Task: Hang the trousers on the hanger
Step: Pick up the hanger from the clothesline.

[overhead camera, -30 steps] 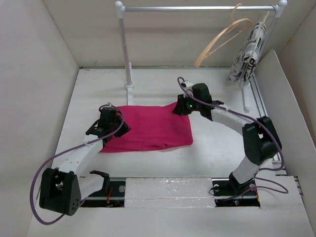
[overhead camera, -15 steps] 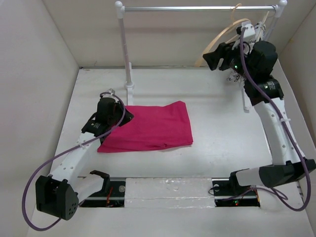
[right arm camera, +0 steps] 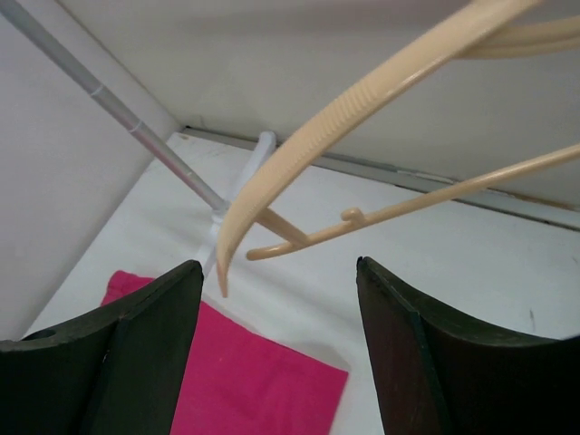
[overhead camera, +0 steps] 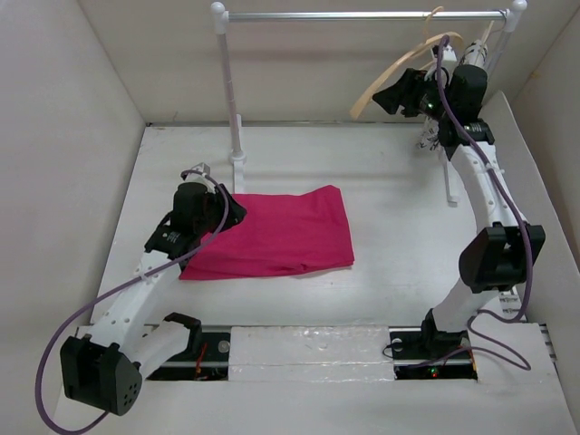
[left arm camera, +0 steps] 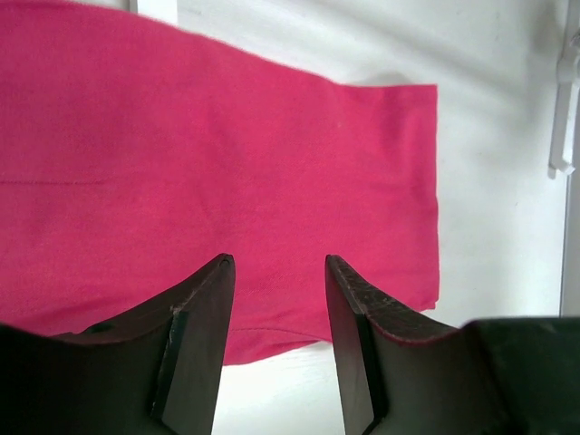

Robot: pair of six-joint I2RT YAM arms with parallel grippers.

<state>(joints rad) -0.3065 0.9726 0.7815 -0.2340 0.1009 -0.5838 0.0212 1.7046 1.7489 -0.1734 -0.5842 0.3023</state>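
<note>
So the left gripper (left arm camera: 276,263) hovers well above the left end of the trousers (overhead camera: 281,231); its fingers are spread a little with pink cloth showing in the gap, nothing pinched; the tips don't touch the fabric. The trousers lie folded flat on the table (overhead camera: 390,227), left of the middle, well apart from the near edge.

Further back, the right gripper (right arm camera: 276,265) is up near the far right corner, jaws wide apart and empty, aimed at the hanger (right arm camera: 353,113); the hanger hangs tilted from the rail (overhead camera: 344,15) along the far edge, its bow and lower bar just ahead of the fingertips, not between them yet.

What could go wrong, my guess: the hanger only hangs by its hook, so a nudge from one finger before the jaws close would swing it away; a crooked pull could slip the hook off the rail. On the near side, a shallow pinch may catch only the top layer, so the fold opens and the cloth drags.

Other stuff: a black-and-white patterned garment (overhead camera: 433,138) hangs right beside the hanger at the far right corner, partly behind the right arm, easy to snag; the rail's left post (overhead camera: 234,109) stands just beyond the trousers' far left corner, so lifting from there is tight.
</note>
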